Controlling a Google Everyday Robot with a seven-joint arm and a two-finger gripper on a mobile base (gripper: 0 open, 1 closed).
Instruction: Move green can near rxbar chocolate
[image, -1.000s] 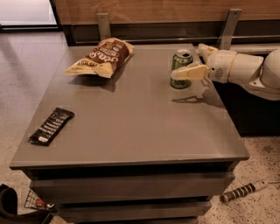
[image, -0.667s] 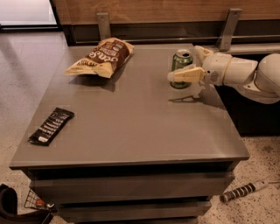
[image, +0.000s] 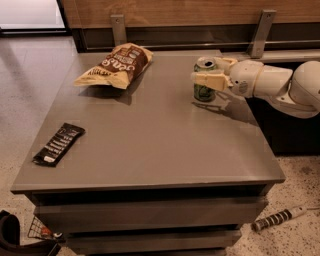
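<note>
Camera view: I have my white two-finger gripper (image: 207, 70) closing around the small olive-green metal can (image: 202, 93) near the far right corner. The flat black rxbar chocolate wrapper (image: 59, 144) lies at the left edge.

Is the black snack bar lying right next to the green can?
No: the snack bar lies near the table's front-left corner, the green can far right inside the claw.

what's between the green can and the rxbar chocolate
Only bare table runs from the green can to the rxbar chocolate, in the camera view. The chip bag lies behind that line; the gripper is at the can.
</note>
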